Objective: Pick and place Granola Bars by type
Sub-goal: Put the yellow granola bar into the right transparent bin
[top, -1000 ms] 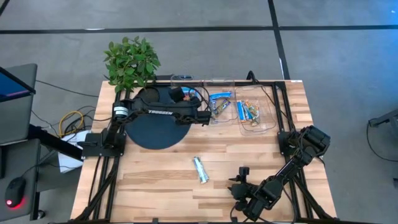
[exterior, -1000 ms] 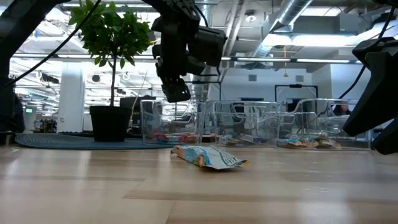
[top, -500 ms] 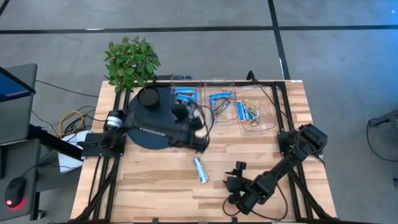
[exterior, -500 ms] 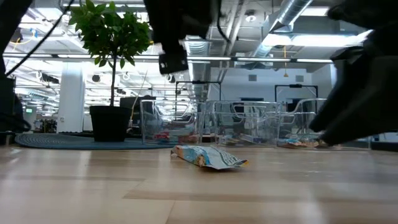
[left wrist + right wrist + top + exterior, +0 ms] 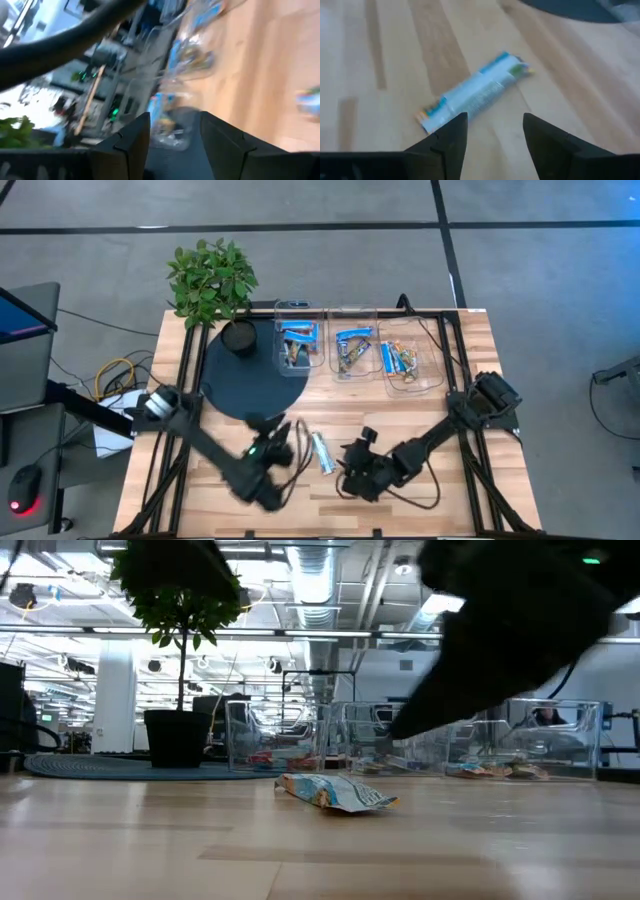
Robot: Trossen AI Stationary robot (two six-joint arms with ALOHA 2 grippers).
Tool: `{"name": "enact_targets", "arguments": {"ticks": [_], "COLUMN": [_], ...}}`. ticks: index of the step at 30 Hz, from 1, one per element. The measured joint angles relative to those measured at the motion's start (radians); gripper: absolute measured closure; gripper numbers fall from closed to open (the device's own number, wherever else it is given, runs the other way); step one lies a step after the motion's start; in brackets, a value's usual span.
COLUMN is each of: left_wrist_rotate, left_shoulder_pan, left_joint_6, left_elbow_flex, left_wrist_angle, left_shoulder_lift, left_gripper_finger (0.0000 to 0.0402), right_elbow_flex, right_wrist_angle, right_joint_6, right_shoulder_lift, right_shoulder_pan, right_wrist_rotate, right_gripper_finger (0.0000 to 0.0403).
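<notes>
1. the step in hand is judged to be the pick of the last loose granola bar (image 5: 320, 451), a silvery-white one lying flat on the bare wooden table (image 5: 440, 420), well apart from the three clear tubs (image 5: 345, 350) where the sorted bars are kept.
2. the right gripper (image 5: 352, 477) is held just beside the bar, fingers parted and empty; a descent astride the wrapper is called for next.
3. the left gripper (image 5: 277, 452) is seen near the bar's other side, fingers spread, nothing held.
</notes>
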Motion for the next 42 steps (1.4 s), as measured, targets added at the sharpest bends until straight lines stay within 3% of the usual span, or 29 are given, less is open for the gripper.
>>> {"name": "enact_targets", "arguments": {"ticks": [6,9,14,23,30,42], "left_wrist_rotate": [-0.088,-0.135,-0.157,-0.102,-0.094,-0.096], "left_shoulder_pan": [-0.2,-0.27,-0.33,-0.346,-0.347,-0.339], "left_joint_6": [-0.251,-0.33,-0.337,-0.367,-0.388,-0.394], "left_elbow_flex": [-0.116,-0.153,-0.161,-0.161,-0.161,-0.161], "left_wrist_angle": [0.045,0.041,0.035,0.045,0.05,0.051], "left_shoulder_lift": [0.0,0.0,0.0,0.0,0.001,0.001], "left_gripper_finger": [0.0235,0.0235,0.0235,0.0235,0.0235,0.0235], "right_elbow_flex": [0.0,0.0,0.0,0.0,0.001,0.001], "right_wrist_angle": [0.139,0.163,0.18,0.2,0.243,0.289], "right_joint_6": [-0.015,-0.007,0.02,0.018,0.009,0.036], "right_shoulder_lift": [0.0,0.0,0.0,0.007,0.082,0.097], "right_shoulder_pan": [-0.097,-0.134,-0.17,-0.168,-0.17,-0.17], "right_wrist_rotate": [-0.191,-0.22,-0.222,-0.201,-0.2,-0.204], "right_gripper_finger": [0.0181,0.016,0.0144,0.0143,0.0142,0.0142]}}
